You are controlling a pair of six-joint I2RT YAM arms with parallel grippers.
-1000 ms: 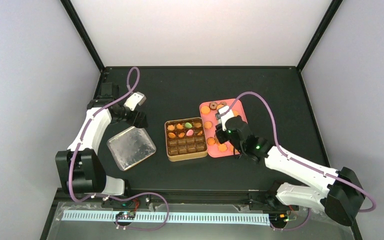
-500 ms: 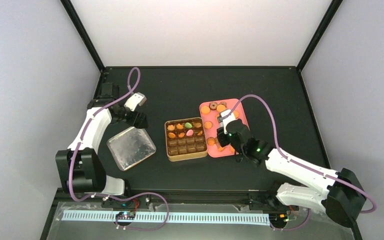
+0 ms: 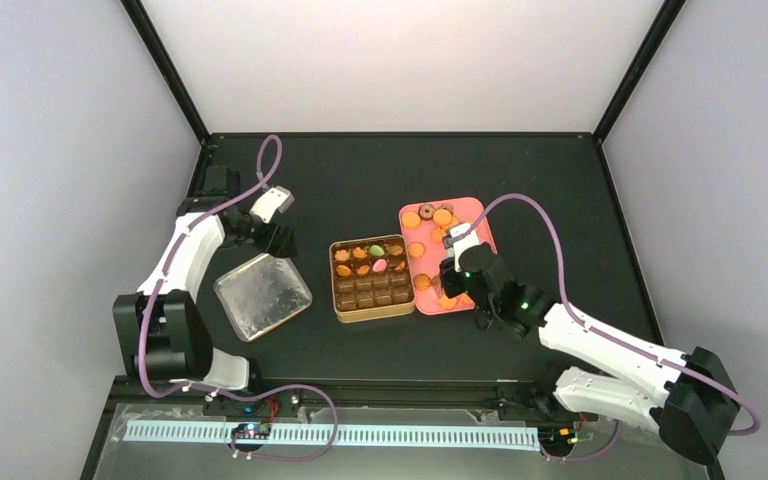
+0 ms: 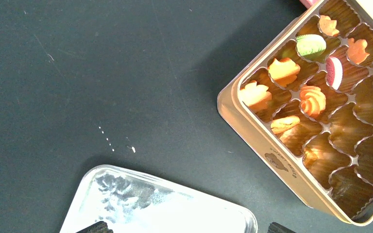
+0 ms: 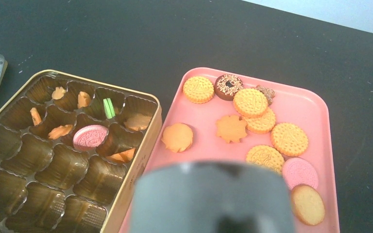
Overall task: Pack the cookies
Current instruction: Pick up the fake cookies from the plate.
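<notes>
Several cookies [image 5: 251,102] lie loose on a pink tray [image 5: 315,104]: golden rounds, a leaf shape, a pink one [image 5: 299,172] and a chocolate ring [image 5: 228,86]. The brown compartmented tin [image 5: 145,145] to its left holds a pink cookie [image 5: 90,137], a green one [image 5: 108,108] and several orange ones in its far rows. My right gripper [image 3: 447,282] hovers over the tray's near half. A blurred grey shape [image 5: 213,199] hides its jaws. My left gripper [image 4: 187,228] is open above the silver lid [image 4: 165,208], left of the tin [image 4: 252,136].
The silver lid [image 3: 262,293] lies flat on the black table, left of the tin [image 3: 338,300]. The pink tray [image 3: 470,207] butts against the tin's right side. The tin's near rows of cups hold nothing. Black frame posts rise at the far corners.
My right gripper has slid toward the near end of the pink tray. The left arm has stayed still over the lid.
</notes>
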